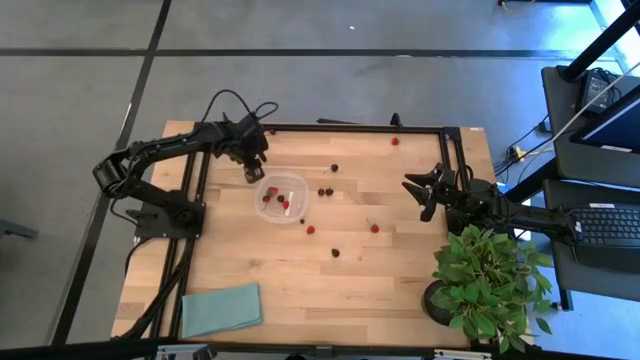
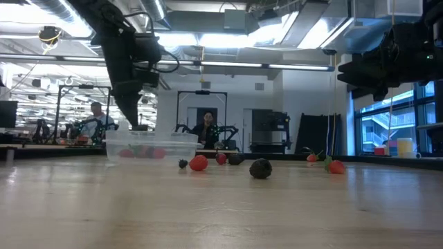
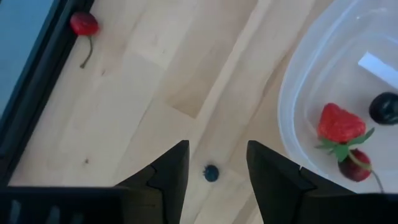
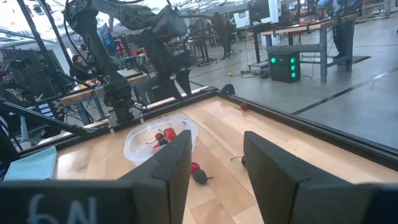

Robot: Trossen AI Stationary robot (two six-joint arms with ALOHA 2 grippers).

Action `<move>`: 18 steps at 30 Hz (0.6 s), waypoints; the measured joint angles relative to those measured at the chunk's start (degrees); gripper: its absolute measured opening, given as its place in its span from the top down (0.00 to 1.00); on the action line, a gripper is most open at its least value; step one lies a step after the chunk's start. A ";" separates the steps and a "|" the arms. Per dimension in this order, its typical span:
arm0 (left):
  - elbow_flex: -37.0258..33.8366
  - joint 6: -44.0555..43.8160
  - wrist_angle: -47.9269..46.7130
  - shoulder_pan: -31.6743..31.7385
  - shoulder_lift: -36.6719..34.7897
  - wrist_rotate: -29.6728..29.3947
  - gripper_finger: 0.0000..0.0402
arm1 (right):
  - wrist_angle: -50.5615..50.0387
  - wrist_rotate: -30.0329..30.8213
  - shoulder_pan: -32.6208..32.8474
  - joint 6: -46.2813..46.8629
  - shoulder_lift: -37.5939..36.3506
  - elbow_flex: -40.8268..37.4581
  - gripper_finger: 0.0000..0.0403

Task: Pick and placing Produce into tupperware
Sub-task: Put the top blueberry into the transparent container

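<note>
The clear tupperware [image 1: 297, 214] stands on the wooden table left of centre. It holds a strawberry [image 3: 339, 124], a dark berry [image 3: 384, 107] and a cherry [image 3: 357, 168]. More produce lies loose to its right, such as a red piece [image 1: 311, 229] and a dark one [image 1: 336, 252]. My left gripper [image 1: 253, 172] hangs open just beyond the tupperware's far left corner, pointing steeply down. A tiny dark berry [image 3: 211, 173] lies on the table below the gap between its fingers. My right gripper [image 1: 424, 190] waits open and level at the right, holding nothing.
A black frame rail [image 1: 350, 128] borders the table; a cherry [image 3: 84, 23] lies beside it near my left gripper. A leafy potted plant [image 1: 490, 280] stands at the near right corner and a teal cloth [image 1: 222, 308] lies at the near left. People sit in the room behind.
</note>
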 joint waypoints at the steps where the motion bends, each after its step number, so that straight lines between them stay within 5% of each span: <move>1: 0.00 -0.72 0.03 -0.02 0.00 0.00 0.62 | 0.01 0.00 0.00 0.00 0.00 0.00 0.63; 9: 0.00 -8.99 -3.83 1.23 0.00 -0.43 0.58 | 0.02 0.00 0.02 0.37 0.00 0.00 0.63; 18: 0.00 -16.76 -6.09 1.36 0.00 -9.66 0.45 | 0.02 -0.01 0.01 1.89 0.00 0.00 0.63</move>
